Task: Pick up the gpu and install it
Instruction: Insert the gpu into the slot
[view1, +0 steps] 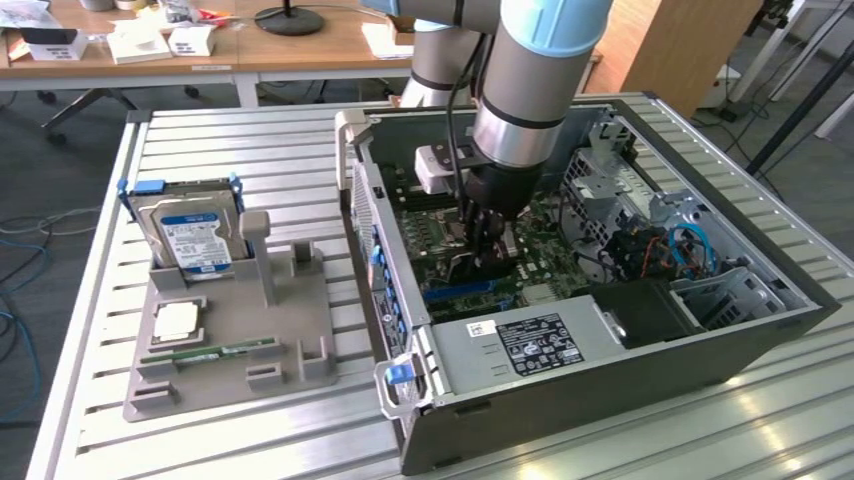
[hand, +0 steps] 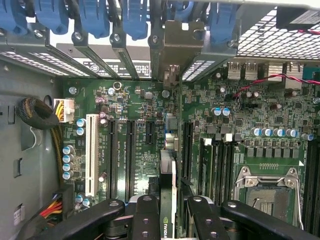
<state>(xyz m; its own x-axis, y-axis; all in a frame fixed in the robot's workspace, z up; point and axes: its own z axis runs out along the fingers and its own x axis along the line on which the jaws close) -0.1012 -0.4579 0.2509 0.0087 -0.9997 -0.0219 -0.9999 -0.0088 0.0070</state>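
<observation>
**Gpu gripped on edge inside the open computer case**

There is one arm with one gripper, reaching down into one computer case that has its side off. The gripper is roughly half closed and clamped on the gpu. A black finger presses each flat face of it.

The one gpu is thin, dark and flat, seen edge-on in the wrist view. It stands upright over the green motherboard, among the long black slots. Its metal bracket end reaches the rear slot openings. Its bottom edge is hidden, so I can't tell whether it is seated.

There is one long white slot and one square metal processor socket. At least five blue plastic clips are visible, cut off at the frame edge.

On the exterior view's left, well apart from the case, sits one grey moulded tray:
- One silver hard drive with a blue-white label, standing upright.
- One square chip, lying flat.
- One narrow green memory stick.

Everything rests on a slatted metal table. In the exterior view the gpu is mostly covered by the gripper.
</observation>
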